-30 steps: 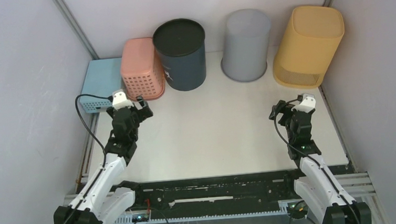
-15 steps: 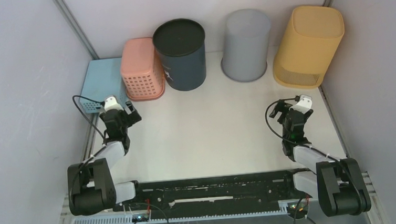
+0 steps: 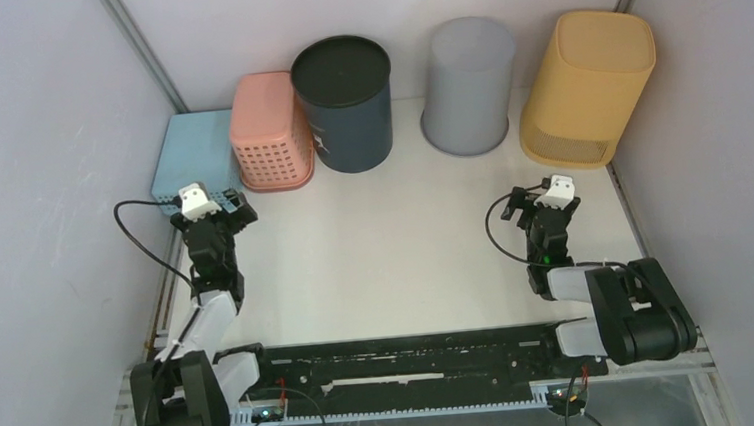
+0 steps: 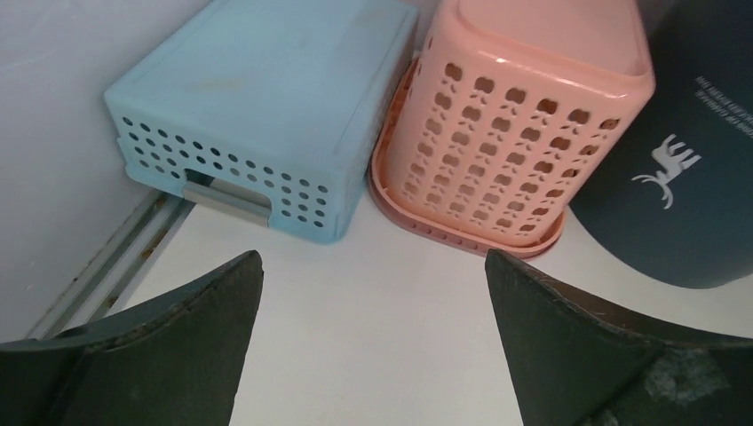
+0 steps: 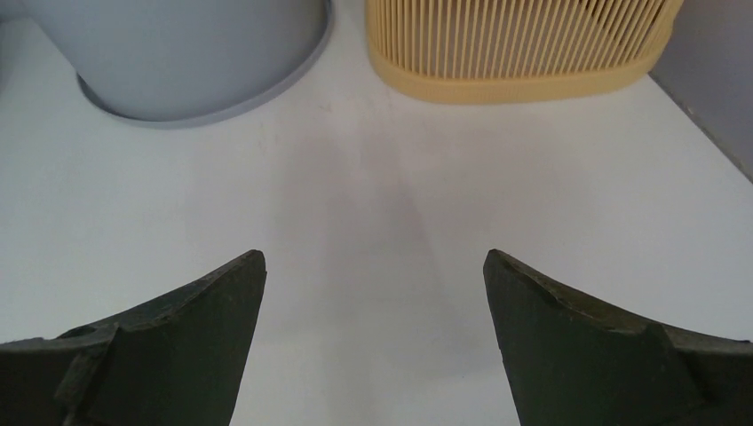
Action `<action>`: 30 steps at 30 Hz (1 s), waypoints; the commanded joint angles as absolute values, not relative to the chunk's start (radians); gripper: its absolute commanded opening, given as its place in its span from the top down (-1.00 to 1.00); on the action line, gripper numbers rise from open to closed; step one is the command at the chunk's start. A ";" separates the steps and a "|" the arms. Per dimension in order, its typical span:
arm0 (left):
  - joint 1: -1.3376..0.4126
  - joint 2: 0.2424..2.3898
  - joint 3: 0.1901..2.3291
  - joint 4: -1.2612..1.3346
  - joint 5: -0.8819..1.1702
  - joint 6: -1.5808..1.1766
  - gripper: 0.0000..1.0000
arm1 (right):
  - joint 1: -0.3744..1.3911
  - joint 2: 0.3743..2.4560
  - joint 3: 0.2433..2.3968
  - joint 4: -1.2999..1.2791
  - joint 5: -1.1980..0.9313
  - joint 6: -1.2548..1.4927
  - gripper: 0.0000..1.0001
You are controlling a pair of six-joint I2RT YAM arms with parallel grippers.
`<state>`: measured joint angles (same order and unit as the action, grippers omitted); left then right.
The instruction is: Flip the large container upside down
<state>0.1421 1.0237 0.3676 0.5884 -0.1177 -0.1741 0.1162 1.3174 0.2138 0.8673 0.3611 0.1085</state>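
Both pairs of jaws are gaping wide, gripping nothing: my left gripper (image 4: 373,271) is facing a pink perforated plastic basket (image 4: 515,133), my right gripper (image 5: 373,266) is facing the large yellow ribbed plastic container (image 5: 515,40), which is sitting rim-down at the far right corner of the white table (image 5: 373,160).

In the left wrist view the dark can (image 4: 684,177) was cut off by the right edge, and its small print could not be read. In the right wrist view only the lower parts of the grey bin (image 5: 186,53) and the yellow basket (image 5: 515,44) were shown. From above, the blue box (image 3: 189,156) was partly hidden by the pink basket (image 3: 269,130).
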 commanded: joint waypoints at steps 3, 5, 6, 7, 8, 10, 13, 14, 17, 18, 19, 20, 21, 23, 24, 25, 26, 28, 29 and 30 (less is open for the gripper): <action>0.164 1.054 0.349 0.661 -0.157 -0.150 -0.99 | 0.108 1.352 0.200 1.037 0.262 0.043 -1.00; 0.164 1.024 0.313 0.690 -0.163 -0.146 -0.99 | 0.112 1.340 0.193 1.032 0.267 0.047 -1.00; 0.163 1.018 0.295 0.695 -0.166 -0.141 -0.99 | 0.112 1.334 0.195 1.016 0.267 0.050 -1.00; 0.163 1.031 0.270 0.715 -0.167 -0.137 -0.99 | 0.114 1.352 0.189 1.060 0.270 0.038 -1.00; 0.163 1.057 0.246 0.754 -0.176 -0.144 -0.99 | 0.116 1.354 0.188 1.068 0.273 0.035 -1.00; 0.166 1.101 0.238 0.809 -0.165 -0.162 -0.99 | 0.115 1.338 0.196 1.021 0.272 0.046 -1.00; 0.164 1.118 0.243 0.814 -0.170 -0.148 -0.99 | 0.115 1.342 0.194 1.034 0.274 0.043 -1.00; 0.165 1.119 0.234 0.831 -0.171 -0.144 -0.99 | 0.115 1.341 0.194 1.031 0.273 0.045 -1.00; 0.151 1.154 0.215 0.912 -0.149 -0.114 -0.99 | 0.115 1.341 0.194 1.031 0.275 0.044 -1.00; 0.132 1.160 0.226 0.886 -0.163 -0.097 -0.99 | 0.115 1.342 0.194 1.034 0.274 0.043 -1.00; 0.111 1.174 0.237 0.880 -0.181 -0.079 -0.99 | 0.115 1.344 0.192 1.040 0.275 0.042 -1.00; 0.087 1.198 0.233 0.902 -0.180 -0.049 -0.99 | 0.115 1.342 0.193 1.036 0.275 0.043 -1.00; 0.054 1.231 0.202 0.984 -0.205 -0.017 -0.99 | 0.115 1.342 0.194 1.034 0.275 0.043 -1.00; 0.022 1.255 0.159 1.113 -0.246 0.000 -0.99 | 0.115 1.342 0.192 1.035 0.275 0.043 -1.00; 0.023 1.245 0.174 1.064 -0.255 -0.002 -0.99 | 0.116 1.342 0.194 1.034 0.275 0.043 -1.00; 0.022 1.251 0.195 1.027 -0.263 -0.008 -0.99 | 0.115 1.342 0.194 1.034 0.275 0.043 -1.00; 0.023 1.254 0.190 1.041 -0.266 -0.011 -0.99 | 0.115 1.342 0.194 1.035 0.275 0.043 -1.00; 0.024 1.253 0.190 1.041 -0.272 -0.014 -0.99 | 0.115 1.342 0.194 1.034 0.275 0.042 -1.00; 0.023 1.255 0.192 1.040 -0.273 -0.014 -0.99 | 0.115 1.342 0.193 1.034 0.275 0.043 -1.00; 0.024 1.254 0.191 1.040 -0.276 -0.016 -0.99 | 0.114 1.342 0.194 1.033 0.272 0.043 -1.00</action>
<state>0.0246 1.2575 0.1898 0.9607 -0.2340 -0.0425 0.1127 1.3502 0.1772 0.9936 0.2787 0.0532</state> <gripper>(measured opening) 0.996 1.000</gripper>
